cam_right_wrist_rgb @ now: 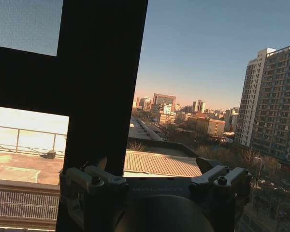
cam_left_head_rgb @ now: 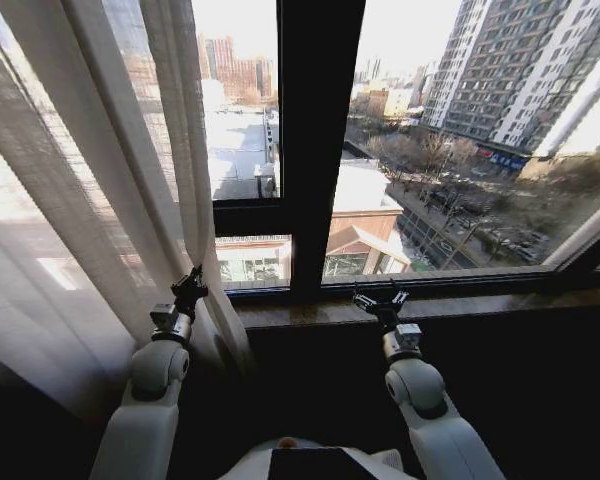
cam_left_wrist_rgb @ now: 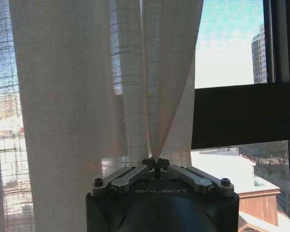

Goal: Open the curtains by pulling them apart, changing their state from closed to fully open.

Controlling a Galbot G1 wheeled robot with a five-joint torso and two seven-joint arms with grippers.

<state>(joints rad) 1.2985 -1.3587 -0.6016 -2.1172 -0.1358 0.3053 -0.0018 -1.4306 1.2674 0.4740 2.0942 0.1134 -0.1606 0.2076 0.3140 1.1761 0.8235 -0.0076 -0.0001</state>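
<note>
Left hand [cam_left_wrist_rgb: 156, 163] is pinched shut on the left curtain [cam_left_head_rgb: 90, 180] — bunched at the window's left, glass mostly bared. No right curtain is in view. Right hand [cam_left_head_rgb: 381, 298] hangs open by the sill [cam_left_head_rgb: 500, 303]. Probably near finished; next — letting go of this fold.

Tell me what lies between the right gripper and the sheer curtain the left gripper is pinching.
In the head view, the dark window frame and bare glass separate the open right gripper from the curtain bunched at left, which the left gripper pinches.
</note>
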